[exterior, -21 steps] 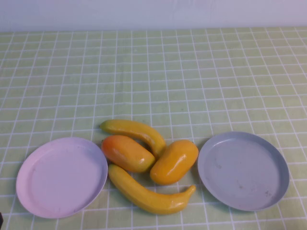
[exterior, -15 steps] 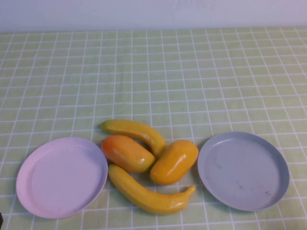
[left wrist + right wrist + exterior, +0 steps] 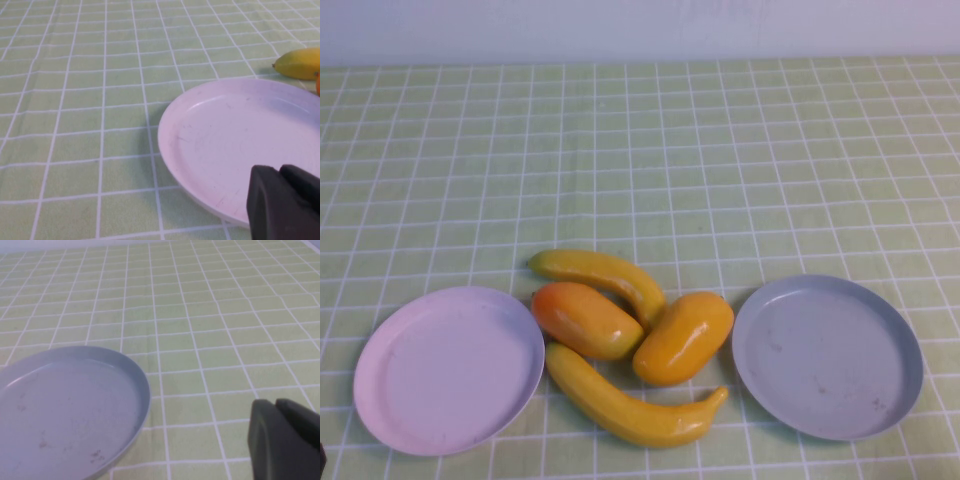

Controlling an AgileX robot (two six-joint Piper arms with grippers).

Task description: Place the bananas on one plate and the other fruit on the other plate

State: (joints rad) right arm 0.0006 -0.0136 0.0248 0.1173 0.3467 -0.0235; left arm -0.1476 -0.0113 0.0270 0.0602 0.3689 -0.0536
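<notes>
A green checked tablecloth [image 3: 720,150] covers the table, and all the task's things sit toward its near edge. The pale pink plate [image 3: 448,368] lies at the near left, and the grey-blue plate [image 3: 827,356] lies at the near right; both hold nothing. Between them the four fruits are bunched together on the cloth.

One banana [image 3: 600,275] lies at the far side of the bunch, curving from its tip on the left down toward the middle. The second banana [image 3: 630,405] lies at the near side, running from just beside the pink plate's rim toward the right, its tapered tip turned up near the grey-blue plate. Between the two bananas lie the plump fruits: the orange-red mango [image 3: 585,320] on the left, close to the pink plate, and the yellow-orange mango [image 3: 683,337] on the right, touching it and resting against the far banana's end.

Only a dark sliver of the left gripper shows in the high view, at its lower left edge. The left gripper [image 3: 287,200] hangs over the near rim of the pink plate in its wrist view, its dark fingers pressed together and holding nothing. The right gripper [image 3: 282,437] hangs above the bare cloth just beside the grey-blue plate, its fingers likewise closed tight and empty.
</notes>
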